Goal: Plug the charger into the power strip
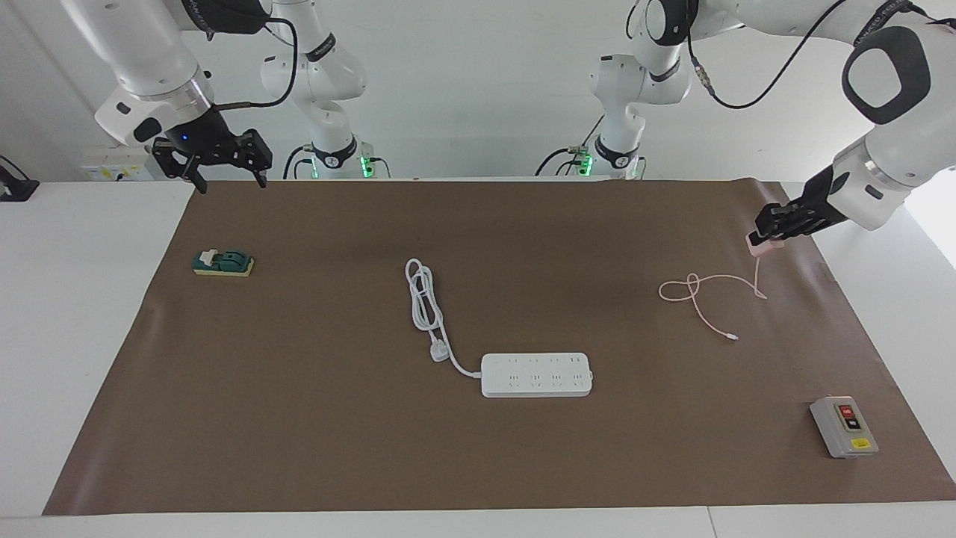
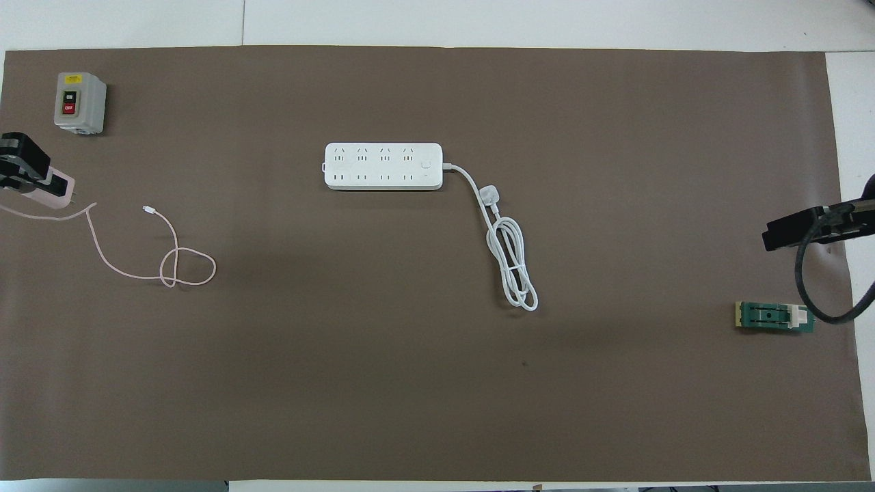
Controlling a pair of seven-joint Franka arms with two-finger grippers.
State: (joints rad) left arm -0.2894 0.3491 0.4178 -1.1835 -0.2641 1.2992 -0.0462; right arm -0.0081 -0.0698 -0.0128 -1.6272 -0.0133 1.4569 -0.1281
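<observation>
The charger (image 1: 763,245) (image 2: 57,197), a small pale-pink cube, hangs over the mat's edge at the left arm's end, with my left gripper (image 1: 769,232) (image 2: 33,182) shut on it. Its thin pink cable (image 1: 709,288) (image 2: 171,265) trails down to the mat and lies there in a loop. The power strip (image 1: 536,374) (image 2: 383,166), a long white bar with two rows of outlets, lies flat mid-table, well apart from the charger. My right gripper (image 1: 230,179) (image 2: 806,229) is open and holds nothing, raised over the mat's edge at the right arm's end.
The strip's thick white cord and plug (image 1: 427,302) (image 2: 511,263) lie coiled beside it, toward the right arm's end. A grey box with red and black buttons (image 1: 844,426) (image 2: 80,102) sits farther out than the charger. A green switch block (image 1: 223,263) (image 2: 774,317) lies below the right gripper.
</observation>
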